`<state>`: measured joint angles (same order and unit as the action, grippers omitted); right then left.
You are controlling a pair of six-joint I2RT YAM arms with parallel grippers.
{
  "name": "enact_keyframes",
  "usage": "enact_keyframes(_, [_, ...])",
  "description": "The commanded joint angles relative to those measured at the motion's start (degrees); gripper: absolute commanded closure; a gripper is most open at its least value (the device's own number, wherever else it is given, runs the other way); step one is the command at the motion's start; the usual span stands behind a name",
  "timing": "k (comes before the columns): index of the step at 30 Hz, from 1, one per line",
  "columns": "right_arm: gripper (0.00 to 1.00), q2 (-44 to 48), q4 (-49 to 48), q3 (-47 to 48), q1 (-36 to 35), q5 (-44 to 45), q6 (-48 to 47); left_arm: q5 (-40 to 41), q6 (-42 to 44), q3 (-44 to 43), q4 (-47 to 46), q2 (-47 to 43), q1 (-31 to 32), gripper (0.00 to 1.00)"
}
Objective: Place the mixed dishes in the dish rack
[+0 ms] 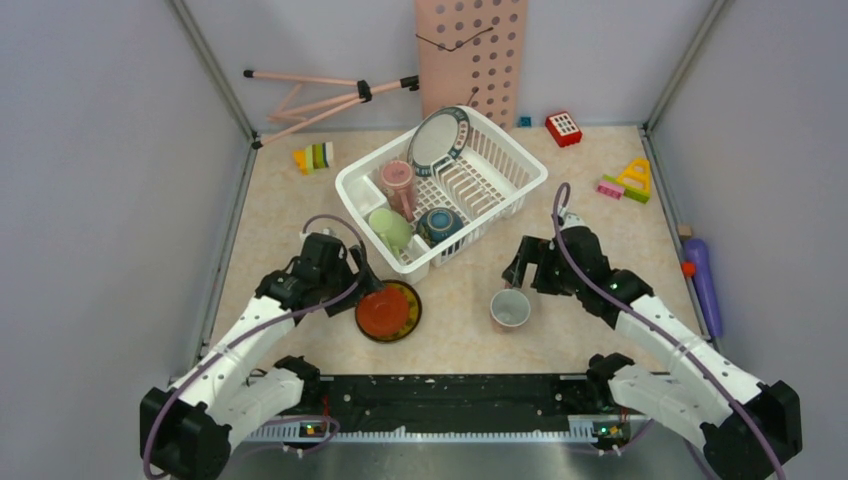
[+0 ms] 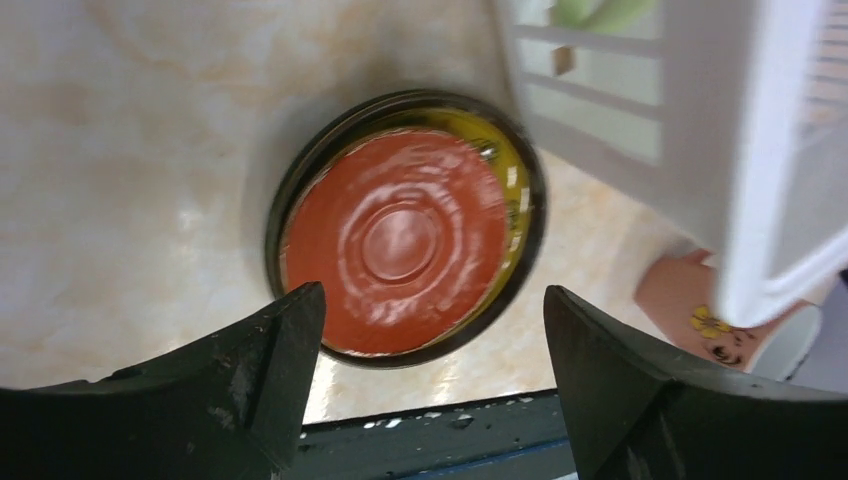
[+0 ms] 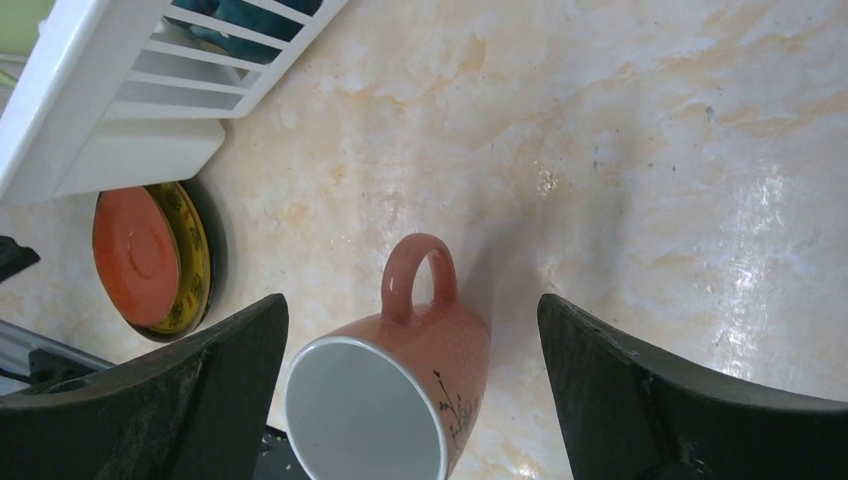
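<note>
The dish rack, a large white slotted basket, is sitting askew in the middle of the beige worktop, toward its far edge. It is already holding a teal-rimmed plate standing upright at its far corner, a pink cup, a pale-green cup and a small blue bowl.

Two loads are waiting outside it. Just beside the rack's near corner, left of centre, a red saucer is lying on an olive-yellow dish, which is lying on a black plate. The left gripper is hovering over this stack with its fingers spread and nothing between them.

Right of centre, a pink mug is standing upright, mouth up and handle loop showing. The right gripper is hanging above it, fingers wide apart and gripping nothing.

All these pieces look like glazed ware: stiff, smooth, probably slippery and likely to chip if dropped. The saucer is probably light, and only its thin rim offers a hold, so a finger would have to slip under that edge. The mug is standing on its base; pinching its wall at the mouth, or squeezing across its body, looks safest.

Toy blocks are lying near the far right corner.
</note>
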<state>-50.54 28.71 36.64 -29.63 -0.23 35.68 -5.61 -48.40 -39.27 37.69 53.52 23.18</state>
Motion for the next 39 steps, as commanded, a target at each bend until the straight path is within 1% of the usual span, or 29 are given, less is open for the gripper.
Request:
enact_keyframes(1, [0.07, -1.5, -5.0, 1.8, -0.7, 0.5, 0.3, 7.3, -3.4, 3.2, 6.3, -1.8, -0.3, 0.13])
enact_keyframes(5, [0.06, -2.0, -5.7, 1.9, -0.7, -1.3, 0.0, 9.7, -5.3, 4.4, 8.3, -1.3, -0.2, 0.04])
enact_keyframes(10, [0.06, -1.3, -5.4, 2.0, -0.7, -0.7, -0.5, 8.7, -6.5, 6.6, 8.3, 0.1, -0.2, 0.02])
enact_keyframes(12, [0.06, -1.1, -5.6, 1.6, -0.7, -0.6, -0.5, 6.6, -6.7, 8.8, 4.3, 0.1, -0.2, 0.03])
enact_keyframes(15, [0.06, -0.9, -6.6, 1.0, -0.7, -1.2, -0.4, 0.1, -8.2, 13.6, -4.5, 0.8, -0.2, 0.07])
enact_keyframes(19, [0.06, -0.9, -6.8, 1.0, -0.7, -2.4, -0.5, -2.5, -9.5, 17.0, -11.3, 3.8, -0.2, 0.13])
enact_keyframes(20, [0.06, -0.9, -6.9, 1.0, -0.7, -2.5, -0.7, -2.7, -9.5, 17.6, -12.7, 4.2, -0.2, 0.19])
enact_keyframes(22, [0.06, -0.5, -7.1, 1.0, -0.7, -2.7, -0.7, -2.5, -9.5, 18.4, -14.3, 4.5, -0.2, 0.40])
enact_keyframes(25, [0.06, -0.3, -7.8, 0.8, -0.7, -4.4, -1.0, -0.5, -8.7, 19.0, -14.9, 3.5, -0.2, 0.76])
enact_keyframes(26, [0.06, -0.1, -8.2, 0.7, -0.7, -5.2, -1.0, 0.3, -8.1, 18.8, -14.4, 3.1, -0.2, 0.95])
enact_keyframes(27, [0.06, -0.2, -8.3, 0.6, -0.7, -5.5, -1.1, 0.7, -7.2, 18.4, -13.4, 2.6, -0.2, 1.00])
enact_keyframes(31, [0.06, -0.7, -9.4, 0.7, -0.7, -7.3, -1.7, -2.0, -2.3, 15.8, -9.6, 1.2, -0.2, 1.00])
enact_keyframes(34, [0.06, -2.4, -10.5, 1.4, -0.7, -10.2, -2.2, -8.9, 1.7, 14.4, -8.7, 0.8, -0.1, 1.00])
enact_keyframes(36, [0.06, -3.4, -11.9, 1.8, -0.8, -12.8, -2.6, -14.2, 3.2, 14.2, -9.3, 0.1, 0.0, 1.00])
enact_keyframes(39, [0.08, -5.3, -14.7, 2.0, -0.7, -17.3, -2.2, -19.9, 3.8, 14.7, -11.6, -3.1, 0.0, 1.00])
